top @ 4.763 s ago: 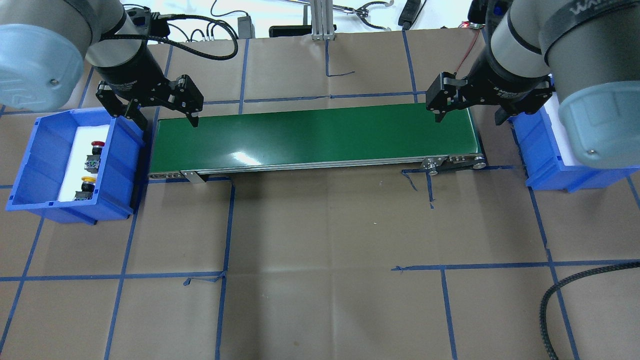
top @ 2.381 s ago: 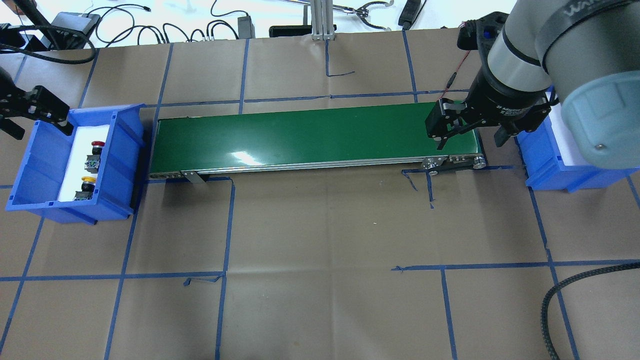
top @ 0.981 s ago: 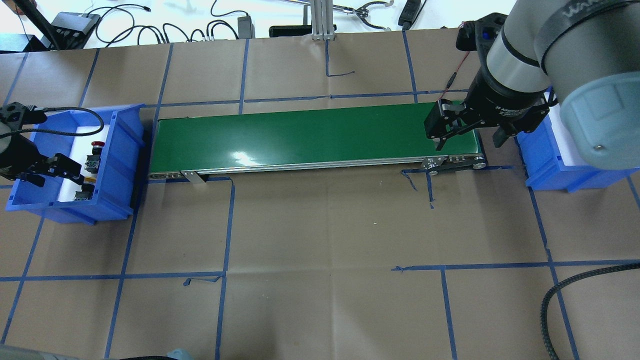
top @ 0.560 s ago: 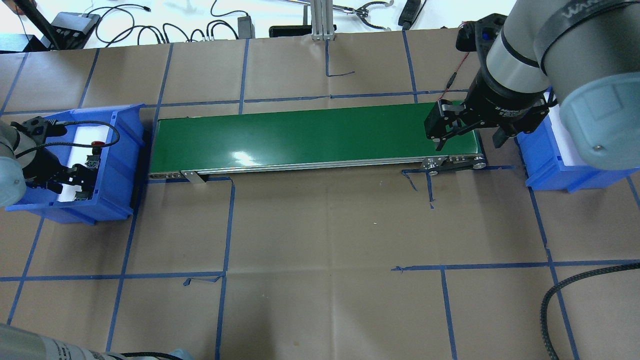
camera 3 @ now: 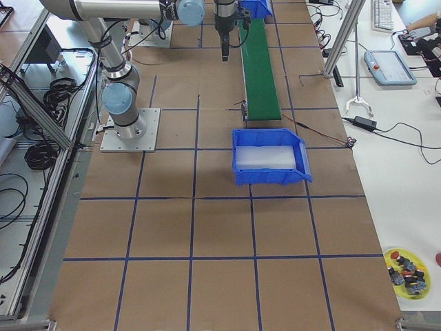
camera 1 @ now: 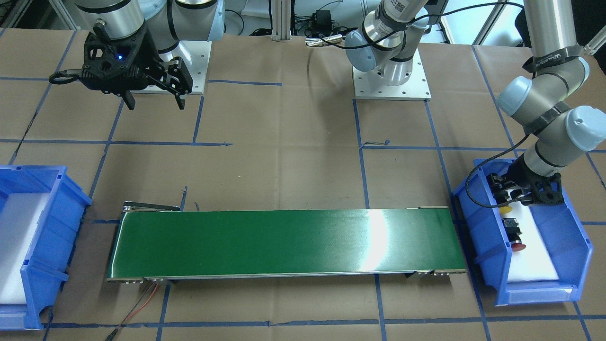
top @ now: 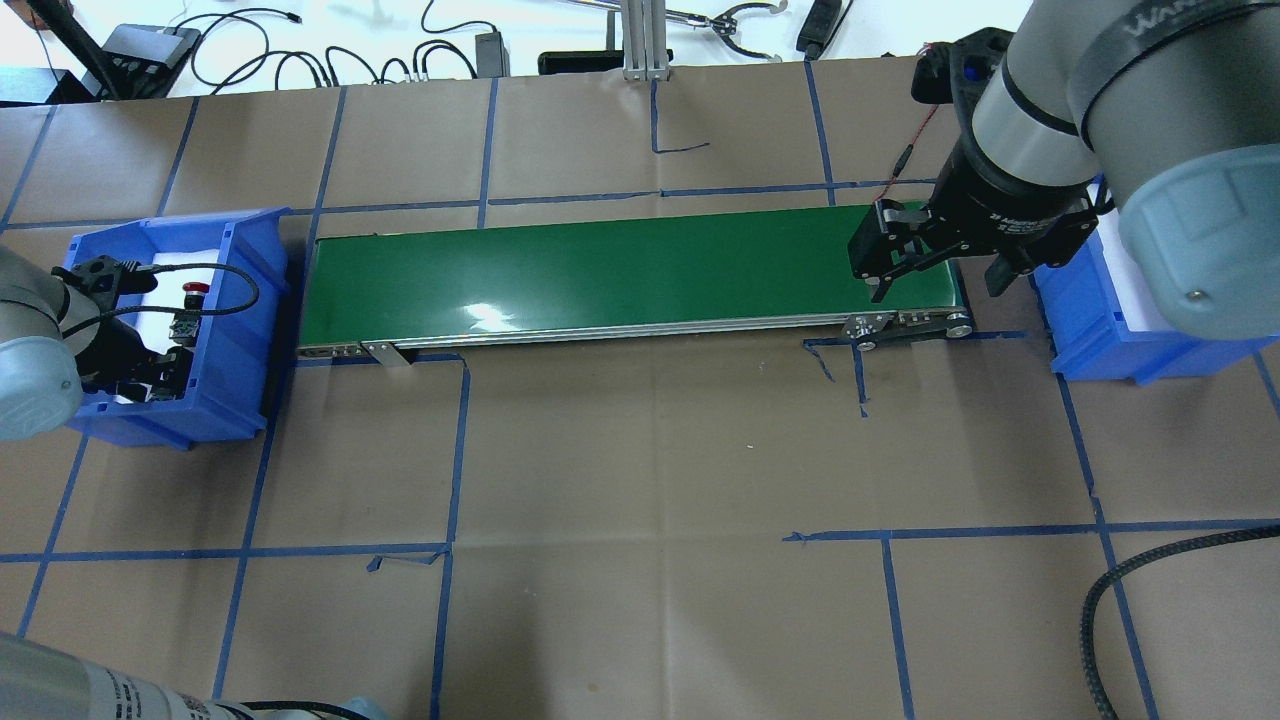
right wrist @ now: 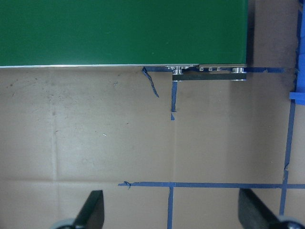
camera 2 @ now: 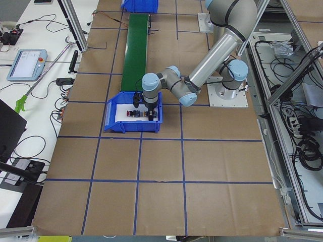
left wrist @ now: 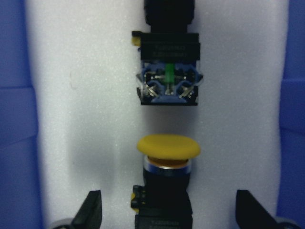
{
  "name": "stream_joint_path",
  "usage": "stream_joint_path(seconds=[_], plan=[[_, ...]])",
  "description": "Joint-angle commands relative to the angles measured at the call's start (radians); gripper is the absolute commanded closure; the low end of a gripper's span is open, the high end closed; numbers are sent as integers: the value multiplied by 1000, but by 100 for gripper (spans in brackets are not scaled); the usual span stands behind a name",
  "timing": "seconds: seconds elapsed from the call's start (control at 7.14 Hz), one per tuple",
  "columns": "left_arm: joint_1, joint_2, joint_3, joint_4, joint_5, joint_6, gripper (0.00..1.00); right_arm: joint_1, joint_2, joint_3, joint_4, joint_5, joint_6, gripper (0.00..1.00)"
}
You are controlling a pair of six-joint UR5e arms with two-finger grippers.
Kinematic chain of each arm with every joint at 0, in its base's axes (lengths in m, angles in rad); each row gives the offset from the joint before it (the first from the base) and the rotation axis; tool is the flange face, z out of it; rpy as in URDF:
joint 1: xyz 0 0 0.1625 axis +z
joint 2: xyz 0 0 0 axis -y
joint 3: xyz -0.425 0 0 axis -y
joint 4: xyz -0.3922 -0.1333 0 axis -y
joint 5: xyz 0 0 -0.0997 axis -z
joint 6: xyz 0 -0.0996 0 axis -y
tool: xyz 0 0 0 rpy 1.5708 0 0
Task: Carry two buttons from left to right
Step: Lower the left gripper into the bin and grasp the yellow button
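Left gripper point(left wrist: 169, 214), my nearer one, is spread wide and holds nothing. Yellow-capped button point(left wrist: 167, 148) lies between its jaws, long axis running straight ahead, cap leading, on the white foam point(left wrist: 86, 95) inside the left blue bin point(left wrist: 14, 119).

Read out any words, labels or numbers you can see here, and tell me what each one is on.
"WA...", white letters on the black band round the right arm; the rest is cut off by the picture's edge.
White print on that arm's wrist collar: too small to read.
White print on the strap round the left arm: too small to read.
White print on the red-capped button, on its body: blurred.
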Motion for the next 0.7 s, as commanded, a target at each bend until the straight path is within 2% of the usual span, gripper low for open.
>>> stream_joint_path(seconds=[0.0, 0.28, 0.42, 0.56], plan=[[3, 1, 5, -1, 8, -5, 50, -2, 0, 0, 0, 0, 0, 0], [3, 9, 14, -5, 8, -28, 84, 0, -1, 0, 0, 0, 0, 0], [1, 21, 29, -8, 5, -31, 92, 0, 0, 0, 0, 0, 0, 0], [0, 32, 64, -19, 2, -31, 95, 0, 0, 0, 0, 0, 0, 0]])
